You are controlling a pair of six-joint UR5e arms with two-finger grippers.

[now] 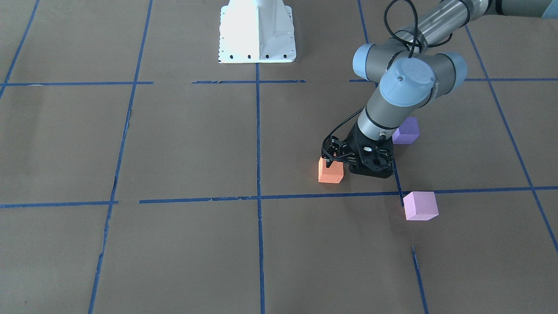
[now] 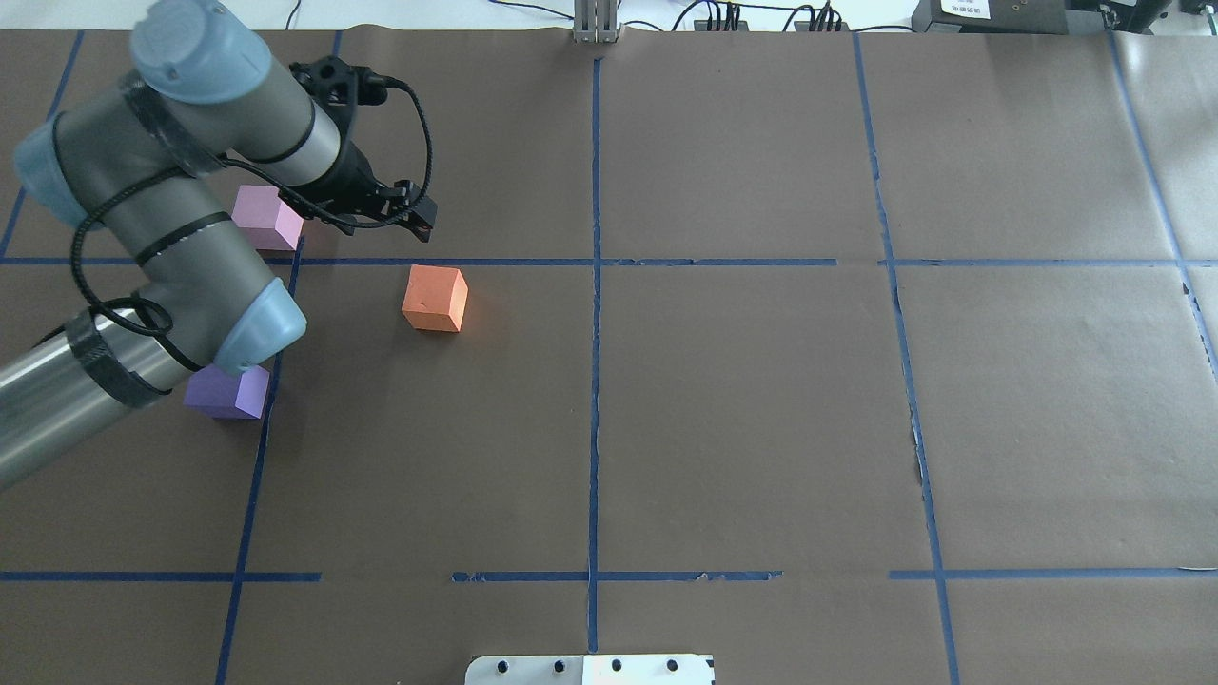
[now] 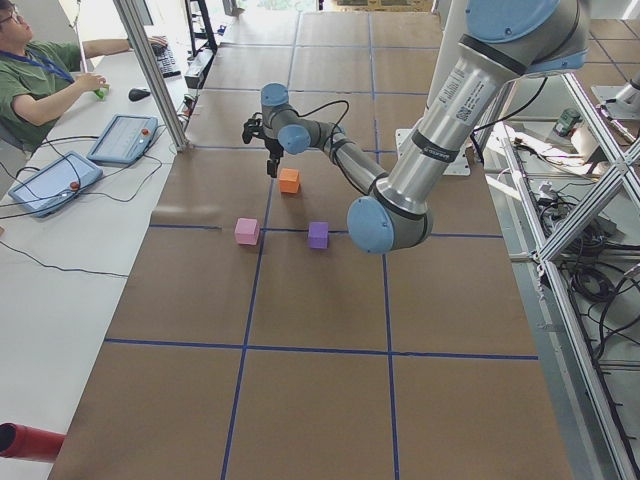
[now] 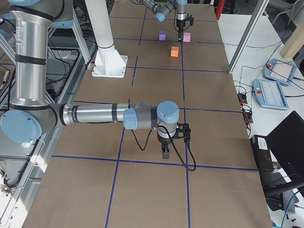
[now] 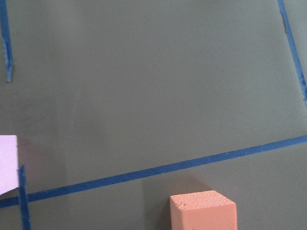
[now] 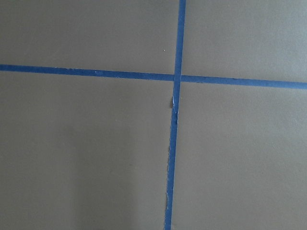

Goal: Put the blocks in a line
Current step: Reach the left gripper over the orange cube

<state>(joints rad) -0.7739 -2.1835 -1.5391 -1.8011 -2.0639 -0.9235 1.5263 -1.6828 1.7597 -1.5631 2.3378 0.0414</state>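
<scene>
The orange block sits alone on the brown paper in the left half; it also shows in the front view and at the bottom edge of the left wrist view. The pale pink-lilac block lies farther from the robot, and the dark purple block lies nearer, partly under the left arm. My left gripper hangs just above the orange block's far side, with its fingers wide apart and holding nothing. My right gripper shows only in the right side view, far from the blocks; it holds nothing, but I cannot tell whether it is open or closed.
Blue tape lines divide the paper into squares. The white robot base stands at the table's middle edge. An operator sits beyond the table's far side, with tablets on the white side surface.
</scene>
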